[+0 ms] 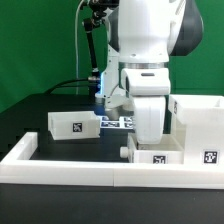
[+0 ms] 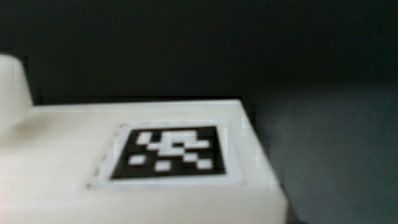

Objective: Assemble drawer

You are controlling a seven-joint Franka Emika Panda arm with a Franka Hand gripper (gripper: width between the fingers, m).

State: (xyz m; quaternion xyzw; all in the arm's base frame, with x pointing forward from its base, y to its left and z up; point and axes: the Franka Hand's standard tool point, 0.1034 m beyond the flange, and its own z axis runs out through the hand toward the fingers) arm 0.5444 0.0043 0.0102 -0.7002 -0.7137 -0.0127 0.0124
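Note:
A small white tray (image 1: pixel 75 124) with a marker tag lies on the black table at the exterior view's left. A second white drawer part (image 1: pixel 152 152) with a tag stands just behind the front wall. The tall white box housing (image 1: pixel 200 122) is beside it on the right and also carries a tag. My gripper (image 1: pixel 150 132) hangs straight down onto the second part, and its fingertips are hidden behind that part. The wrist view is blurred and partly filled, at the lower left, by a white surface (image 2: pixel 71 150) with a black-and-white tag (image 2: pixel 171 153). No fingers show there.
The long low white border wall (image 1: pixel 90 172) runs along the front and up the left side. The marker board (image 1: pixel 118 122) lies flat behind the gripper. A green backdrop and a black cable stand at the back.

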